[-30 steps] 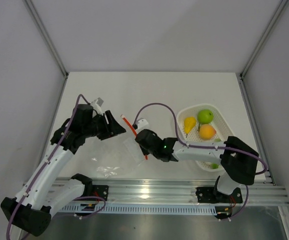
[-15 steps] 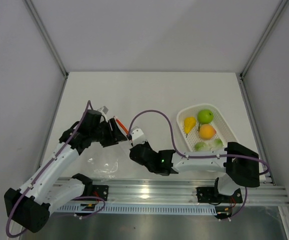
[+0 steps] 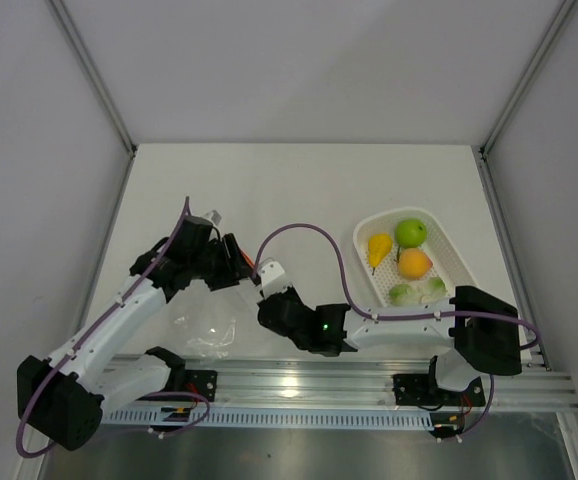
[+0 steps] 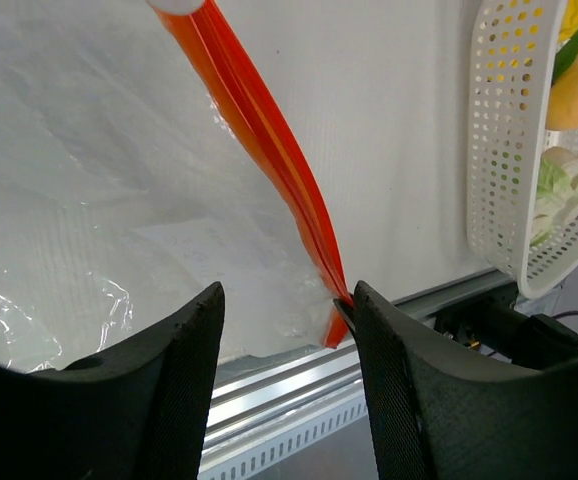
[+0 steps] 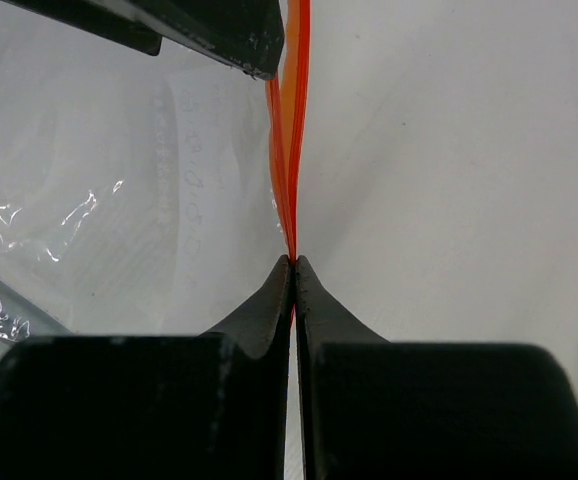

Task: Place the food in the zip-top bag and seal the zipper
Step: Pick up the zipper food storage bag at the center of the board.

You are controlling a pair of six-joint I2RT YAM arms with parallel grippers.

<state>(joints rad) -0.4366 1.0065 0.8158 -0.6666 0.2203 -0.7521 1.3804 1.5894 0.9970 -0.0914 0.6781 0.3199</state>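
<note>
1 zipper (image 4: 254, 135) pinched by R hand (image 5: 293, 262), L hand (image 4: 284, 298) spread

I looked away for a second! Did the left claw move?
Yes. The left claw moved down and a bit nearer the rail; the white basket stayed put. The right claw pinches the zipper.

Over the last second the left end effector (image 3: 240, 266) has swung nearer and downward, and the right end effector (image 3: 265, 287) has drawn toward the rail. That uncovered the green piece (image 3: 399, 293) and whitish piece (image 3: 432, 287) in the basket (image 3: 361, 232). From above, the zipper (image 4: 259, 130) now seems mostly hidden between them.
</note>
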